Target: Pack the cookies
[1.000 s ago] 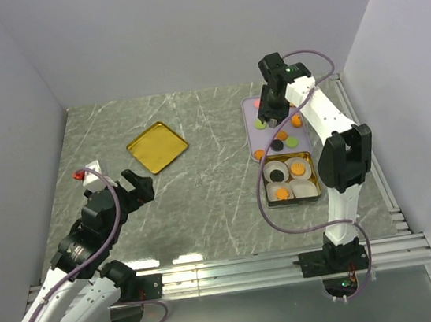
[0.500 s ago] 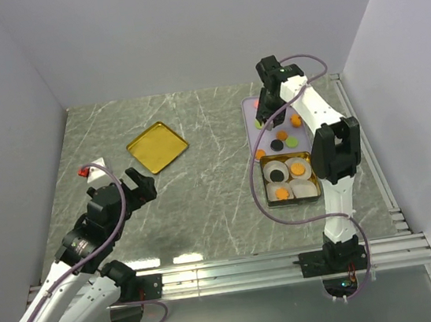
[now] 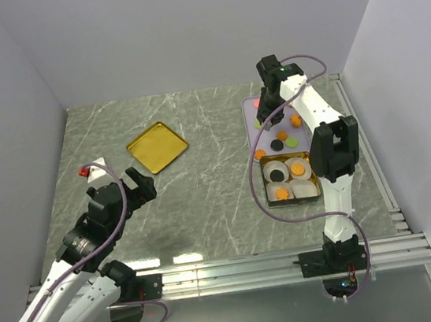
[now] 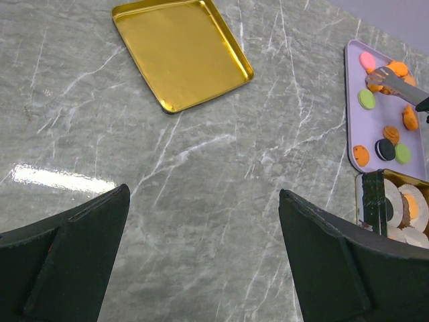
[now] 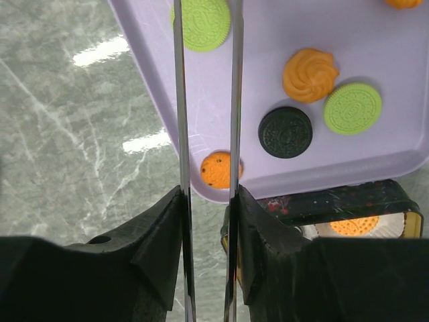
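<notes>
Several cookies lie on a lavender tray at the back right: a green one, an orange swirl, a black one and an orange chip one. My right gripper is shut on metal tongs, whose blades reach over the tray's back part. Their tips are out of the right wrist view. A tin with white paper cups, some holding cookies, stands in front of the tray. My left gripper is open and empty above the table at the left.
A gold tin lid lies at the back left and also shows in the left wrist view. A small red and white piece sits on my left arm's wrist. Walls close in the table on three sides.
My right gripper has moved with the tongs toward the tray's back left. My left gripper has shifted slightly forward and stays open.
</notes>
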`<state>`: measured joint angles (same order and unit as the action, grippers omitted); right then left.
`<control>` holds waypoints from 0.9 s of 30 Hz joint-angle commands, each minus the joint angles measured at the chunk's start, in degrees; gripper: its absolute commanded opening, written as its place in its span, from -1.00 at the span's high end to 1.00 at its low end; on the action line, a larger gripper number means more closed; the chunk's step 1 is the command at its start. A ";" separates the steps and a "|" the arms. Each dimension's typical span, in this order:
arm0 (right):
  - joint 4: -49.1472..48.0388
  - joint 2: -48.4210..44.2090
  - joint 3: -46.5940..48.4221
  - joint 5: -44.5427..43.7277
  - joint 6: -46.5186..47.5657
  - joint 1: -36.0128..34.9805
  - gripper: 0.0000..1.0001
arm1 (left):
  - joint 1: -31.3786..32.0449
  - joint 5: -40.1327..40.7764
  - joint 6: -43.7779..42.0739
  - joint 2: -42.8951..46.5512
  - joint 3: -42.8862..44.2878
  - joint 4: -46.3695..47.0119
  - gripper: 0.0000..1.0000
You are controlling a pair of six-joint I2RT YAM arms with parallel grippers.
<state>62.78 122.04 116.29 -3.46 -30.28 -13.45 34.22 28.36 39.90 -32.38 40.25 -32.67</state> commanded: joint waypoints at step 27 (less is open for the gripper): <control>1.38 -37.11 -14.93 0.74 1.10 0.62 0.31 | 0.59 -0.50 -0.70 4.87 1.50 1.20 -0.99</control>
<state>64.29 90.37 104.92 -1.56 -29.87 -13.43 34.54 27.29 39.68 -28.32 40.25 -32.40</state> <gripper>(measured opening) 0.396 0.995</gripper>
